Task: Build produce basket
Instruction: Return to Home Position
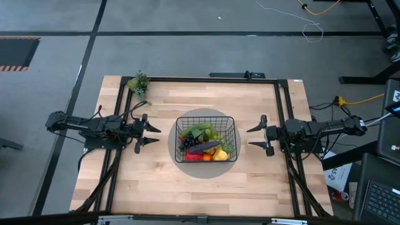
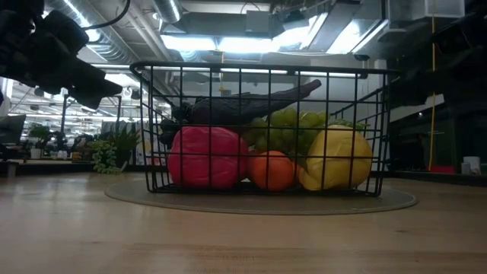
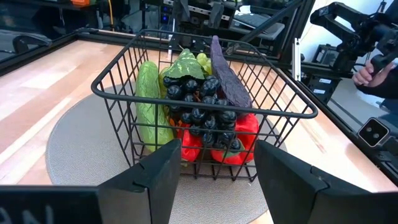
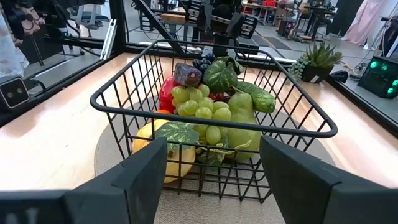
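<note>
The basket (image 1: 205, 117) stands on a round mat (image 1: 205, 171) mid-table (image 1: 187, 194), produce (image 1: 201, 139) piled inside. The left gripper (image 1: 156, 135) lies left of it, the right gripper (image 1: 250, 137) right of it, neither touching; a potted plant (image 1: 138, 83) sits at the far left corner.

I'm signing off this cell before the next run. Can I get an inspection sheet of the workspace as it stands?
Surface: wooden table, with a round grey mat at its centre.
Job's things: basket upright on the mat, holding eggplant on top, cucumber, dark grapes, green grapes, yellow vegetable and orange.
Clutter: small potted plant at the table corner, upper left in the high view.
End effectors: left end effector and right end effector open, empty, either side of the basket, not touching it.
Cables: cable bundle along the table side; white cord on the floor.
Surroundings: person's hand beyond the right arm.
</note>
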Available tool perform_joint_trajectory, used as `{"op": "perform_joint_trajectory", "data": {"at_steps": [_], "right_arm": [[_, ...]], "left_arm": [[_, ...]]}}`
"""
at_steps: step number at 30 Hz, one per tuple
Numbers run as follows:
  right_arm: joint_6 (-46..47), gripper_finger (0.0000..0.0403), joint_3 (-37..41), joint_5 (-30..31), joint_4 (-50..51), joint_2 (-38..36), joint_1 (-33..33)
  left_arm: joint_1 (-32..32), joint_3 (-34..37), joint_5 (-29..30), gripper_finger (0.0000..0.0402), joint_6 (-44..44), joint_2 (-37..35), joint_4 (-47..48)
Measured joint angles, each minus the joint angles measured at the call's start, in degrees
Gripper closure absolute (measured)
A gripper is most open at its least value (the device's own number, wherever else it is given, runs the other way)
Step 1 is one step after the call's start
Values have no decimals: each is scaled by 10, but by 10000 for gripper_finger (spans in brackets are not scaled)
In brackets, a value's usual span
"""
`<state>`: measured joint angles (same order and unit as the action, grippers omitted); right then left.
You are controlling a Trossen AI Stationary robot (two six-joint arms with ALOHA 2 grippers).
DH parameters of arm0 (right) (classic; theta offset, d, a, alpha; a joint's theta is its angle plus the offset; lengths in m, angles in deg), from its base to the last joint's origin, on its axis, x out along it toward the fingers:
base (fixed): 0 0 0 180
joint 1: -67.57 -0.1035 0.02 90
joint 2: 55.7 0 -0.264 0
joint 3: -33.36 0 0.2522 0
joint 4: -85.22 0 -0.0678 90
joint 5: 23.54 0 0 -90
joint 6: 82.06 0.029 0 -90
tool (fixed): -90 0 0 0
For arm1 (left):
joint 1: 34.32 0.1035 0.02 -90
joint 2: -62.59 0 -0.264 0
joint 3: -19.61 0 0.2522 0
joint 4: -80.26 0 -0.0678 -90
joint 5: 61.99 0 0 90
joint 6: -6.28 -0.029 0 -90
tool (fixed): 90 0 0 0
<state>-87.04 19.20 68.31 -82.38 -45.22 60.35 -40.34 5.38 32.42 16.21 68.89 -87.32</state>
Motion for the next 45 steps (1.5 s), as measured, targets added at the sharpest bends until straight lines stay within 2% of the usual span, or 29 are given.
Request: {"op": "perform_joint_trajectory", "data": {"at_steps": [9,45], "right_arm": [[47,147,0,0,0,0,0],[47,147,0,0,0,0,0]], "left_arm": [[0,0,0,204,0,0,0],[0,0,0,204,0,0,0]]}}
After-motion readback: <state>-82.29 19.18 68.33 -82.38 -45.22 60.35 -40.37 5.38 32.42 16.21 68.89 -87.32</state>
